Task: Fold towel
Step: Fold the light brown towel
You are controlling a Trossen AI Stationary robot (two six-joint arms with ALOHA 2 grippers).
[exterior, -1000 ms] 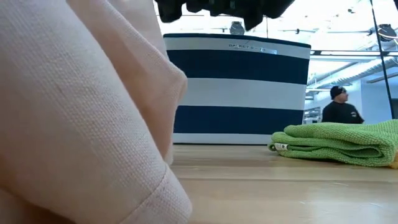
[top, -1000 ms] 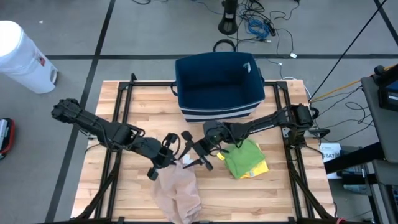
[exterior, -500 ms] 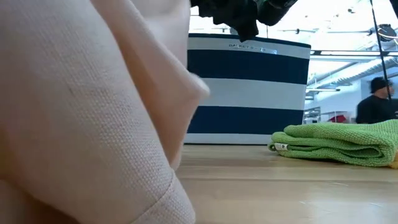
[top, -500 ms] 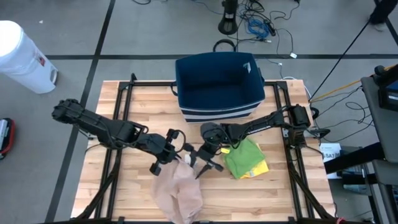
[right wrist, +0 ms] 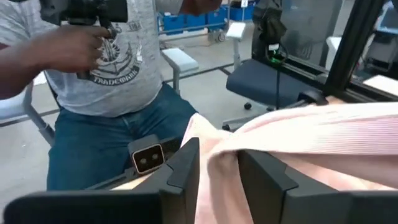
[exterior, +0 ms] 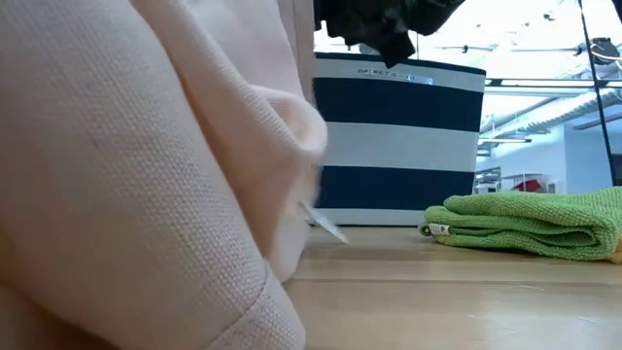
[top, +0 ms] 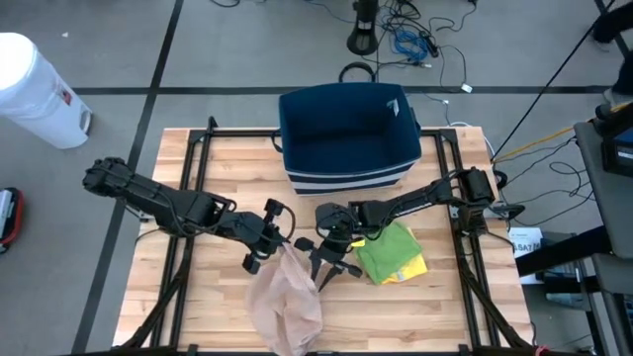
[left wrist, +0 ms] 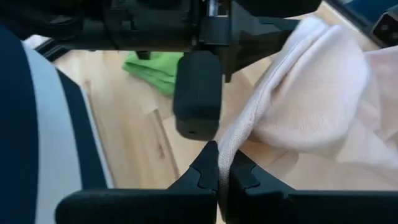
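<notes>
A pale pink towel (top: 284, 309) lies bunched near the table's front edge, and its upper part is raised off the wood; it fills the left of the low view (exterior: 146, 194). My left gripper (top: 275, 247) is shut on its raised top edge. Coming from the right, my right gripper (top: 324, 269) is closed around the same raised edge a little farther along. A folded green towel (top: 391, 254) rests flat on the table to the right of both grippers. My left gripper pinches the towel's hemmed edge (left wrist: 229, 140) between its two fingertips, slanting down from the table's left. The cloth rises to the fingers and hangs slack below them, its lower part on the table. My right gripper has a fold of the towel's raised edge (right wrist: 217, 163) between its two fingers (right wrist: 186, 168), coming nearly level from the table's right. How many layers it has cannot be told. The cloth runs out slack past the fingers.
A navy basket with white stripes (top: 346, 133) stands at the back middle of the table, behind the grippers (exterior: 398, 136). A white bin (top: 35, 89) stands on the floor beyond the left edge. A person (right wrist: 99, 81) sits past the table in the right wrist view.
My right gripper has sunk and gone toward the table's near edge, turning about its wrist, and now sits at the towel's raised edge. The towel's raised part has drifted toward the table's right; its lower part has stayed on the table.
</notes>
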